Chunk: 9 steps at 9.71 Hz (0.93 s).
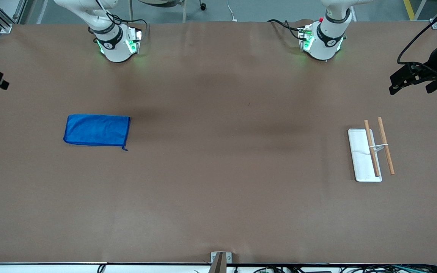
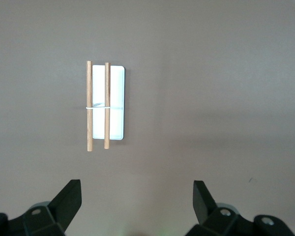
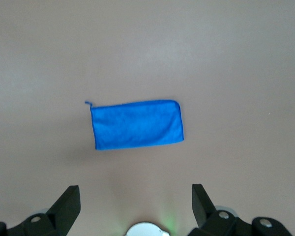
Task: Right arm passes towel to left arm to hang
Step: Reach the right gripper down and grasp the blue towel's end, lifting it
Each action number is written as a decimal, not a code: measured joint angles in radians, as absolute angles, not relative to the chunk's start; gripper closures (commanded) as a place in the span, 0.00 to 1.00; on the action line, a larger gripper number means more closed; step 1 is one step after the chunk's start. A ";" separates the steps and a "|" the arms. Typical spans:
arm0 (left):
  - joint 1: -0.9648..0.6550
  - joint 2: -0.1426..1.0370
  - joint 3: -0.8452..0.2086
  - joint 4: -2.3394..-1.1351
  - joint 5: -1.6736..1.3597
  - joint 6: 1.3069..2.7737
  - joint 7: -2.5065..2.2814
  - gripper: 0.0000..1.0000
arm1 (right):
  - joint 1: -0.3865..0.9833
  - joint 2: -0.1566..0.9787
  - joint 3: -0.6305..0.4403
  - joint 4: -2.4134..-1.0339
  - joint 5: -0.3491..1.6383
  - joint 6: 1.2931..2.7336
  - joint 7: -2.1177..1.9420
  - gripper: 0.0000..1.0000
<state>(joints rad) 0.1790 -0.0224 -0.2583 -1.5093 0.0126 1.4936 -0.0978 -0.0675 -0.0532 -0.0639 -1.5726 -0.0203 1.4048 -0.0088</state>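
- I see the towel (image 1: 97,130) lying flat and folded on the brown bench (image 1: 218,189), toward the right arm's end, its small corner loop on the edge nearer the front camera.
- Right end effector (image 3: 135,206): up in the air over the bench with the towel below it, fingers (image 3: 69,201) spread wide, holding nothing.
- Left end effector (image 2: 137,201): high over the bench at the left arm's end, fingers (image 2: 202,199) wide apart, empty.
- Rack (image 1: 364,154): white base plate with two wooden rods (image 1: 385,145) above it, at the left arm's end, well apart from the towel.
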 measured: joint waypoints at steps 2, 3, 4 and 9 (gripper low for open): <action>0.179 -0.020 -0.258 -1.509 0.013 1.494 -0.098 0.00 | -0.065 -0.042 -0.062 -1.728 -0.020 1.534 -0.019 0.00; 0.179 -0.016 -0.258 -1.509 0.013 1.495 -0.098 0.00 | -0.062 -0.034 -0.061 -1.824 -0.020 1.644 -0.021 0.00; 0.179 -0.013 -0.258 -1.509 0.013 1.498 -0.098 0.00 | -0.055 -0.027 -0.061 -1.936 -0.020 1.779 -0.025 0.00; 0.158 -0.006 -0.259 -1.509 0.013 1.500 -0.098 0.00 | -0.035 0.035 -0.061 -2.478 -0.024 2.546 -0.045 0.01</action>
